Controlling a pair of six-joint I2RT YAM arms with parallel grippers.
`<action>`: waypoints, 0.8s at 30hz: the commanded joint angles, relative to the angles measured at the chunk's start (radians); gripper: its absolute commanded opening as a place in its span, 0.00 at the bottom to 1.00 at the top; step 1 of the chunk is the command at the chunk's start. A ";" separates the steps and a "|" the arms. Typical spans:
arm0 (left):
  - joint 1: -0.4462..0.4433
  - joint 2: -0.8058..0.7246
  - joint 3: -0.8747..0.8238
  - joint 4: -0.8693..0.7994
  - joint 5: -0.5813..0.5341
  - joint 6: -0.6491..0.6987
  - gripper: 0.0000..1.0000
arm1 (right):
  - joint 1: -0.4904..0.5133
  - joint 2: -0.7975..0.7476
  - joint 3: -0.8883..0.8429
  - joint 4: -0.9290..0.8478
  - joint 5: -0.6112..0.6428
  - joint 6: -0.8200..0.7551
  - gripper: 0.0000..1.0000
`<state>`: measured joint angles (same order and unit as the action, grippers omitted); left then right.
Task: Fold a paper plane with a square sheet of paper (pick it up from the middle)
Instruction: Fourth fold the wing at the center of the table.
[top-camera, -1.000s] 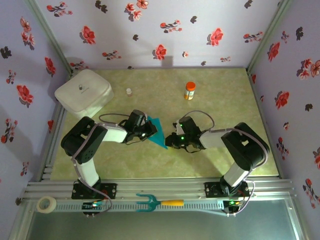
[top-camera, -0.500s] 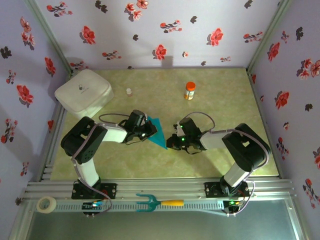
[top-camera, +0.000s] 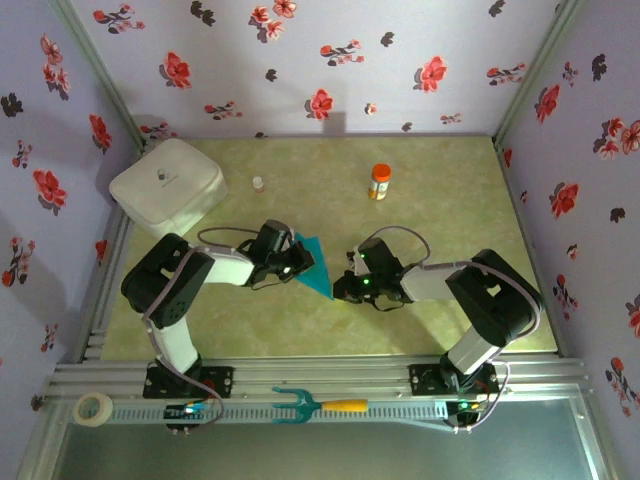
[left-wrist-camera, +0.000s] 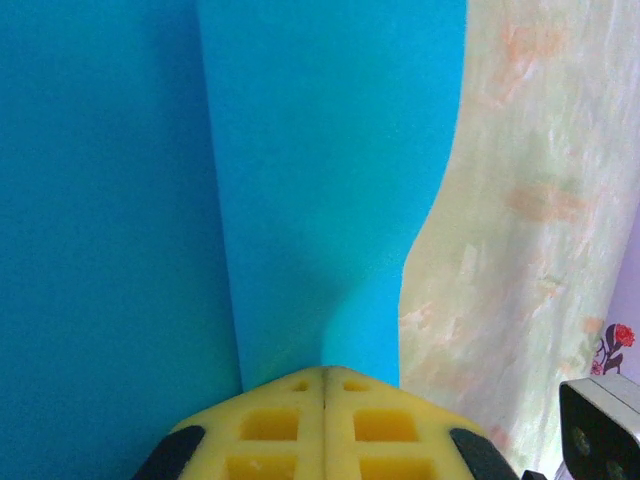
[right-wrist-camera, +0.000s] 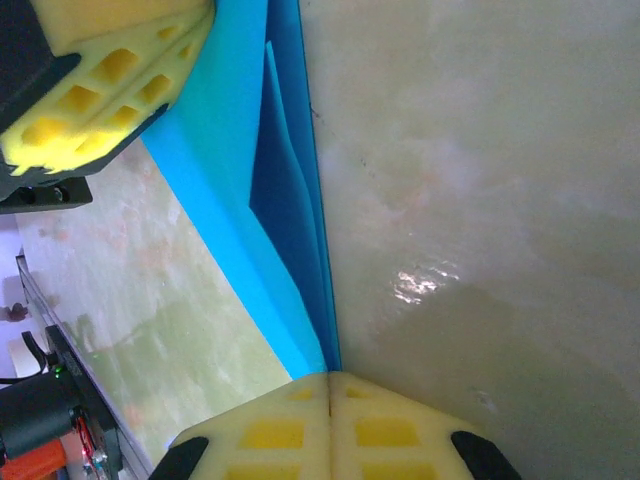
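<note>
The teal-blue paper (top-camera: 313, 260), folded into a narrow pointed shape, lies on the green table between both grippers. My left gripper (top-camera: 293, 262) is shut on its left side. In the left wrist view the yellow fingertips (left-wrist-camera: 290, 420) meet and the paper (left-wrist-camera: 330, 180) spreads out from them. My right gripper (top-camera: 341, 289) is shut on the paper's near pointed end. In the right wrist view the layered folds (right-wrist-camera: 285, 200) run down into the seam of the right gripper (right-wrist-camera: 329, 378), and the left gripper's yellow fingers (right-wrist-camera: 100, 70) show at the upper left.
A white rounded box (top-camera: 167, 186) stands at the back left. A small vial (top-camera: 258, 184) and an orange bottle (top-camera: 380, 181) stand further back. A teal pronged tool with a yellow handle (top-camera: 310, 405) and a tape roll (top-camera: 93, 408) lie on the front rail.
The right gripper's jaws have closed fully on the paper's near tip, and its wrist has shifted slightly. The left gripper and the paper have stayed put.
</note>
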<state>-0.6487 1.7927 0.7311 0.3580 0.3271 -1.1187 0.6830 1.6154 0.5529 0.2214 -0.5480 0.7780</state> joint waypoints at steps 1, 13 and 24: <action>0.016 0.005 -0.034 -0.106 -0.063 0.015 0.04 | 0.020 0.000 -0.033 -0.145 0.013 0.009 0.09; 0.017 0.004 -0.034 -0.110 -0.066 0.016 0.04 | 0.032 0.008 -0.030 -0.222 0.064 0.005 0.09; 0.017 0.004 -0.041 -0.108 -0.067 0.018 0.04 | 0.046 -0.033 -0.041 -0.246 0.080 0.018 0.10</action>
<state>-0.6487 1.7885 0.7284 0.3511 0.3302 -1.1187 0.7158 1.5818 0.5545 0.1585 -0.4919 0.7887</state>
